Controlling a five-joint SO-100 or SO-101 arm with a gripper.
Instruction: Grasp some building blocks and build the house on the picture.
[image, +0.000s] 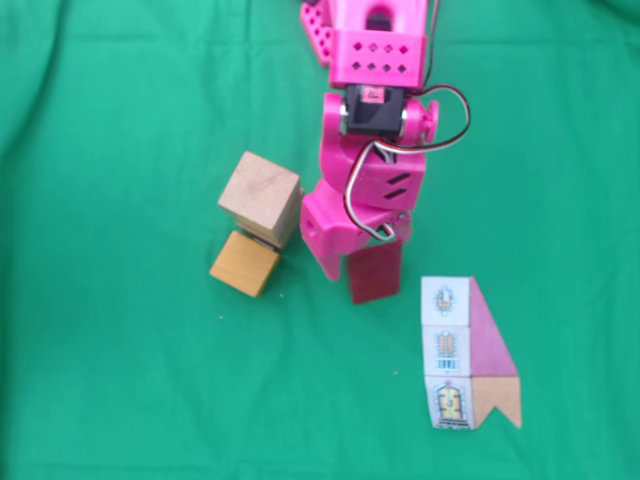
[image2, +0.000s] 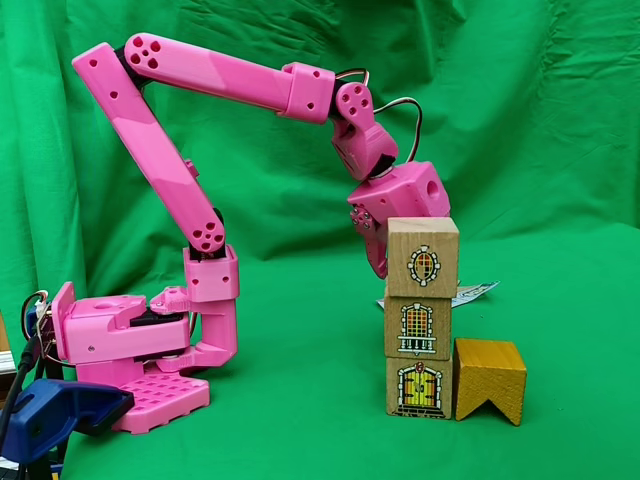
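In a fixed view from the side, three pale wooden cubes stand stacked: a window cube (image2: 423, 258) on top, a second window cube (image2: 417, 327) under it, and a door cube (image2: 418, 387) at the bottom. An orange-yellow notched block (image2: 490, 378) touches the stack's right side. From above, the top cube (image: 259, 197) and the orange-yellow block (image: 244, 263) show. My pink gripper (image: 352, 275) is shut on the dark red wedge (image: 375, 272), to the right of the stack. From the side, the gripper (image2: 383, 265) hangs at top-cube height behind the stack, which hides the wedge. The picture (image: 468, 352) lies flat at lower right.
Green cloth (image: 120, 380) covers the table and the backdrop. The arm's pink base (image2: 130, 350) stands at the left in the side view, with a blue clamp (image2: 60, 410) in front of it. An edge of the card (image2: 470, 293) shows behind the stack.
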